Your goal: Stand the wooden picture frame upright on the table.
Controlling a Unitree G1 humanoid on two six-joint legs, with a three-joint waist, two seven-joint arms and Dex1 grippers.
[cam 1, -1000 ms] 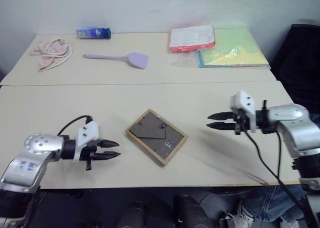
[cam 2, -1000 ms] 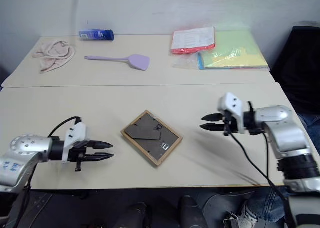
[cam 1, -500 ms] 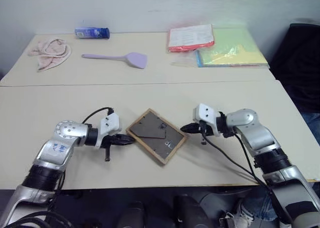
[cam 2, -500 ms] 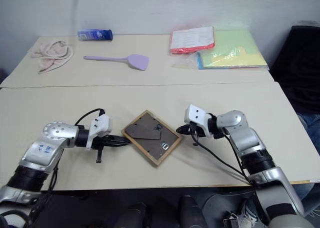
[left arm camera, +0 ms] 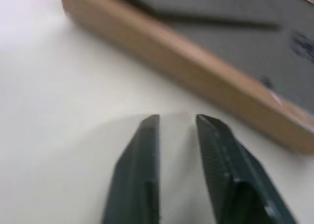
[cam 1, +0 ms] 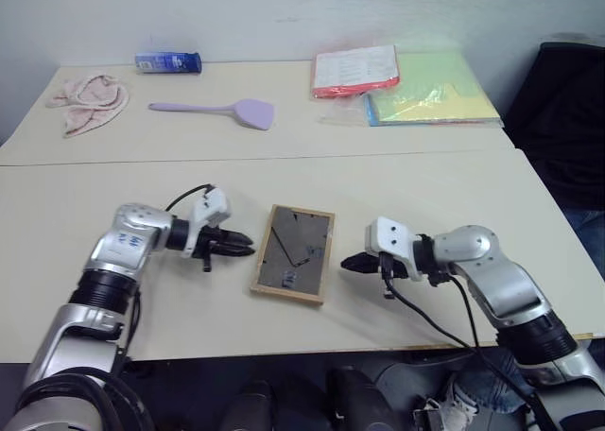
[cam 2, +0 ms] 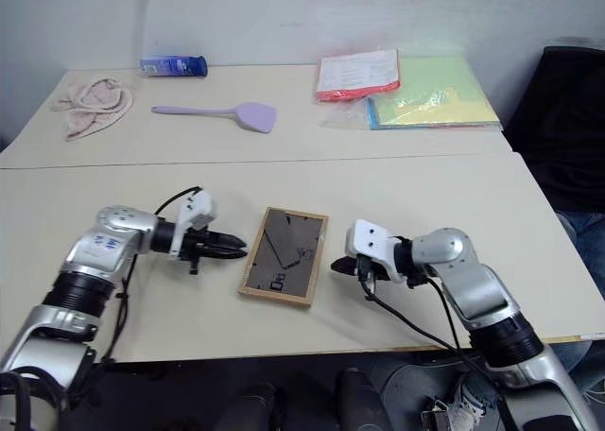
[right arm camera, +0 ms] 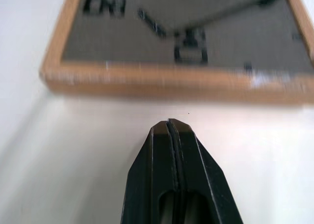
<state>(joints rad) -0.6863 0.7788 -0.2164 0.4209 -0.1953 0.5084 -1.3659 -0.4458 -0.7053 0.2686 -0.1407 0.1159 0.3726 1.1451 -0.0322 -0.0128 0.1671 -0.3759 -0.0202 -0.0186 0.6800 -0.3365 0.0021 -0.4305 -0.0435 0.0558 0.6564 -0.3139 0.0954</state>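
Pale beige tabletop [cam 1: 397, 181] carries the small light-wood picture frame [cam 1: 294, 266] — lying flat, dark back up, near the front edge. We note our left gripper [cam 1: 242, 248] just beside its left side, black fingers [left arm camera: 142, 175] slightly apart, nothing between them. Our right gripper [cam 1: 348, 262] sits just off the opposite side — fingers pressed together, empty.

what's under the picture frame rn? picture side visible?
The wooden picture frame lies flat on the table, dark back with the fold-out stand facing up. Only tabletop shows around it. The picture side faces down, covered, so it cannot be seen.
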